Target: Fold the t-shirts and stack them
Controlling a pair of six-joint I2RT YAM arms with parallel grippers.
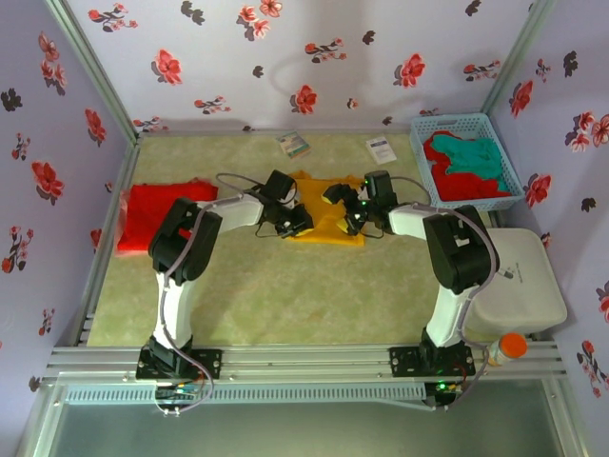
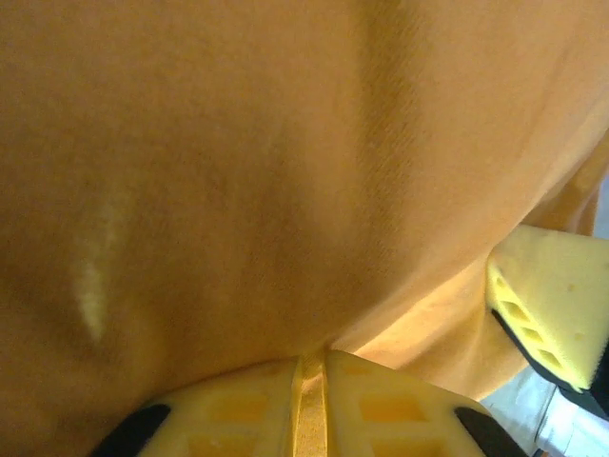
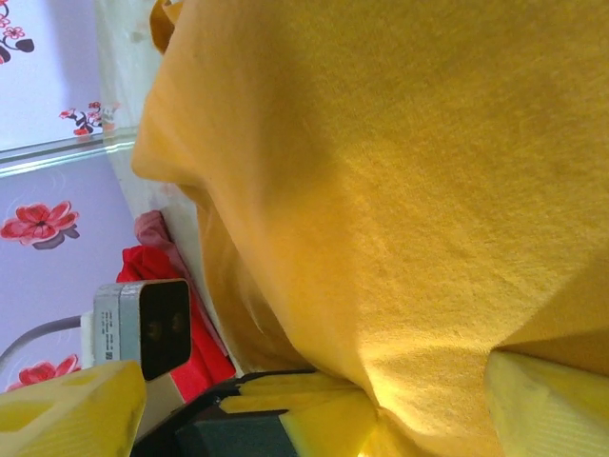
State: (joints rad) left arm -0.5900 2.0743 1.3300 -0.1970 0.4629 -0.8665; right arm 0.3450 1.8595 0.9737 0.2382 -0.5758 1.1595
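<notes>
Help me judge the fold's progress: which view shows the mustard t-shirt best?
The top external view: the mustard t-shirt lies mid-table with most of its outline visible. The wrist views give close-ups of its creased cloth, without its outline.

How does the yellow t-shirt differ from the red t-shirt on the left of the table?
The yellow t-shirt lies mid-table; the red t-shirt lies by the left edge. The left tool is pinched shut on the yellow t-shirt and the open right tool is at it; nothing touches the red t-shirt. Both rest on the table.
</notes>
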